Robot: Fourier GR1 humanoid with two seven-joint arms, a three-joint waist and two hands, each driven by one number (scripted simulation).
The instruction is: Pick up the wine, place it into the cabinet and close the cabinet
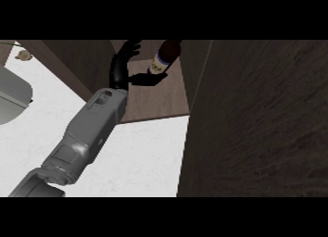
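The wine bottle [167, 54], dark with a pale label, stands inside the open wooden cabinet [156, 104], near its back. My left hand [120, 65] reaches into the cabinet just left of the bottle. Its fingers [130, 47] point up and to the right and are spread, and the thumb [148, 79] stretches right toward the bottle's lower part. Nothing is curled round the bottle, so the hand is open. I cannot tell whether the thumb touches the bottle. My right hand does not show.
A large dark wooden door panel [262, 120] fills the right side of the view. The white counter [142, 157] lies below the cabinet's floor. A grey rounded appliance [3, 97] sits at the left edge, with a small pale object [22, 55] beyond it.
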